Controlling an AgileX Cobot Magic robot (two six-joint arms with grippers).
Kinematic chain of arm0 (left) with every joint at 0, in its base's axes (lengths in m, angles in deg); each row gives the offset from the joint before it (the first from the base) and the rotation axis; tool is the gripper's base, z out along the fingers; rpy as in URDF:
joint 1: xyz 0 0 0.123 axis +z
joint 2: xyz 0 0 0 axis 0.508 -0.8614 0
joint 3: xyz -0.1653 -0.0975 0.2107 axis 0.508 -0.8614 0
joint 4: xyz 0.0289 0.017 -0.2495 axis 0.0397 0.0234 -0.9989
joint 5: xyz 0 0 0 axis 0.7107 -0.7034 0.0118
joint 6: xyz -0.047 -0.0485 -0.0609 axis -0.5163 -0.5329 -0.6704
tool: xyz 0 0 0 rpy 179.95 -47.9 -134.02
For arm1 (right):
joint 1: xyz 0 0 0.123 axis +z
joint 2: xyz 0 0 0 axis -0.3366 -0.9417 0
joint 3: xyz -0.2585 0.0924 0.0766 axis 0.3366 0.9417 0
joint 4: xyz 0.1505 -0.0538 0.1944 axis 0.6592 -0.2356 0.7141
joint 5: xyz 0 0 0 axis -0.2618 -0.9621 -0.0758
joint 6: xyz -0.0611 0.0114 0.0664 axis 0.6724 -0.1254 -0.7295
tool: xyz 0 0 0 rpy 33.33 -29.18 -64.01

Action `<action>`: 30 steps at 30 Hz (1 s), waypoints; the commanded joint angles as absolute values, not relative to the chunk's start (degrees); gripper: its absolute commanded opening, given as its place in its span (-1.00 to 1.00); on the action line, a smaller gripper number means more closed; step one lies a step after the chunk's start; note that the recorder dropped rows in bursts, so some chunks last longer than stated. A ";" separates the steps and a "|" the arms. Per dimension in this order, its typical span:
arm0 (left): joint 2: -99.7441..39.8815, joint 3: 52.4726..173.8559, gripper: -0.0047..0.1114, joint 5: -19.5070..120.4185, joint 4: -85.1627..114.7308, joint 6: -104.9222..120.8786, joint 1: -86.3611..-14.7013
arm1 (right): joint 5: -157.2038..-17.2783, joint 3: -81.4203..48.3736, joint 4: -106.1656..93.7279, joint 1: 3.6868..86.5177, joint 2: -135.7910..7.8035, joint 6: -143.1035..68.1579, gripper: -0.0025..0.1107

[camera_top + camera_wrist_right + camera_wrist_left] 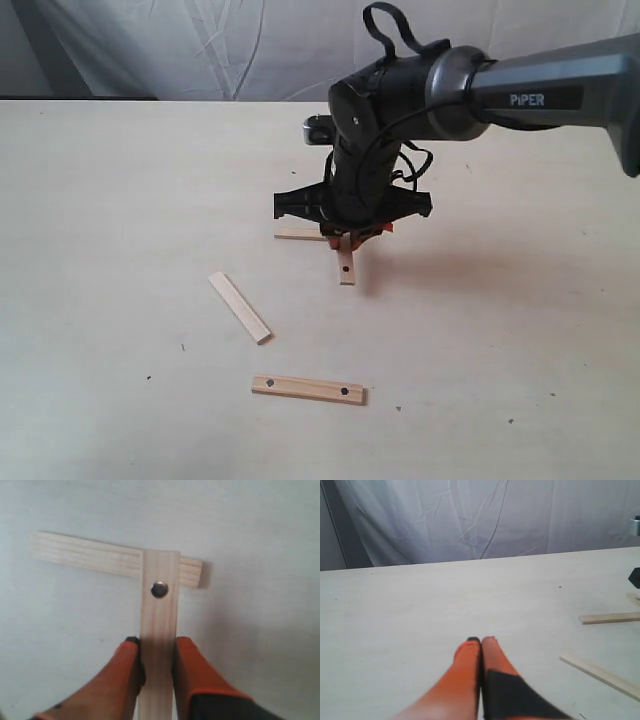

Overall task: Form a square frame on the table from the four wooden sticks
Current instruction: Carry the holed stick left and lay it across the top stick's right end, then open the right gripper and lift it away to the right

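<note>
One stick is held across another on the table, the right gripper clamping the holed stick over the plain stick; a dragging release could skew that corner, while the left gripper sits pinched together, empty.

Farthest back on the counter, near the middle, the far stick lies crosswise, left to right. The gripped stick runs from it toward the near side. Its far end is held in the air above the far stick, close to that stick's right end, and the two cross at a right angle. The right hand stands directly above this crossing, its fingers touching the gripped stick's two long sides. Left of this pair and nearer, well apart, the slanted stick lies diagonally, its far end to the left. Nearest of all, the near stick lies left to right, just in front of the slanted stick's near end. The left hand, fingers together, is over a bare part of the counter.
</note>
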State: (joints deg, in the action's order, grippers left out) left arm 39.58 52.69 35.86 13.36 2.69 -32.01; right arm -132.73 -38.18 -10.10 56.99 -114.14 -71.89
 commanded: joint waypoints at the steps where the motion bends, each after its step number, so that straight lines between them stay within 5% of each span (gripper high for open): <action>1: 39.88 52.47 -0.92 36.38 14.30 2.43 -32.34 | -129.87 -38.80 -10.17 56.79 -115.93 -73.08 -0.97; 16: 39.88 52.47 -0.92 36.38 14.42 2.43 -32.34 | -130.74 -38.80 -14.77 56.79 -117.70 -79.97 -0.96; 24: 39.88 52.47 -0.92 36.38 14.42 2.43 -32.34 | -130.49 -38.80 -15.19 56.79 -117.70 -80.38 -0.26; 30: 39.88 52.47 -0.92 36.38 14.42 2.43 -32.34 | -130.45 -38.87 -14.76 56.79 -114.46 -80.38 -0.22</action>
State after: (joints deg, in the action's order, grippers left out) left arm 39.58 52.69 35.86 14.78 2.69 -32.01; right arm -130.62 -38.50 -14.57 56.99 -117.14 -80.33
